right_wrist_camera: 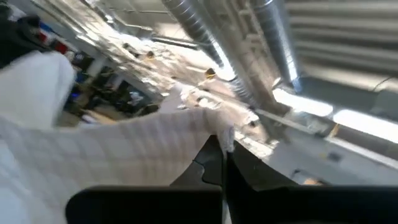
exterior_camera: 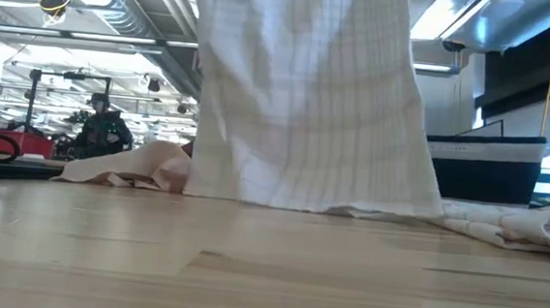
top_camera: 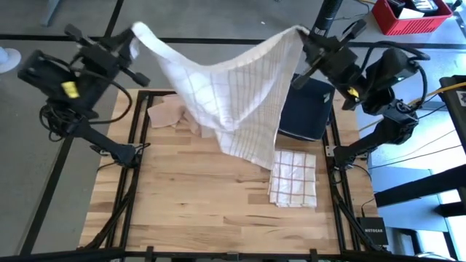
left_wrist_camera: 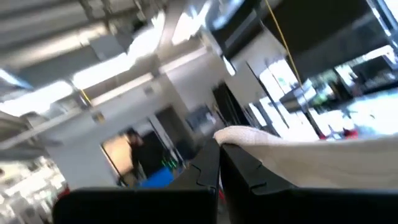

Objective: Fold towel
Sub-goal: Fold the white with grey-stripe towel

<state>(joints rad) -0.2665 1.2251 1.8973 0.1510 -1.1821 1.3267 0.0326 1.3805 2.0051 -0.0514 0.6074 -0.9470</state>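
White cloth: the towel (top_camera: 233, 94), white with a thin grid of lines, hangs in the air above the far half of the bench (top_camera: 204, 204), stretched between both hands.
Towel shape: its top edge sags in a curve between the two held corners; the body drapes down to a point, and in the low view its lower edge (exterior_camera: 303, 175) reaches the bench top.
Left hand: the left hand (top_camera: 129, 45) is raised at the far left, past the bench edge, pressed together on one top corner of the towel; the left wrist view shows the cloth (left_wrist_camera: 298, 155) pinched between its dark fingers (left_wrist_camera: 205, 171).
Right hand: the right hand (top_camera: 306, 36) is raised at the far right, pinching the other top corner; the right wrist view shows the cloth (right_wrist_camera: 124, 149) caught in the closed fingers (right_wrist_camera: 214, 165).
Red-checked cloth: a folded white towel with red lines (top_camera: 293, 178) lies flat on the bench's right side, just under the hanging towel's lowest tip.
Beige cloth: a crumpled tan cloth (top_camera: 169, 113) lies at the far left of the bench, partly behind the hanging towel.
Dark bin: a navy tray (top_camera: 309, 109) sits at the far right corner, beneath the right arm.
Beyond the bench: a red crate (top_camera: 411, 16) stands on the floor at the far right; a person (exterior_camera: 100, 127) shows in the room behind.
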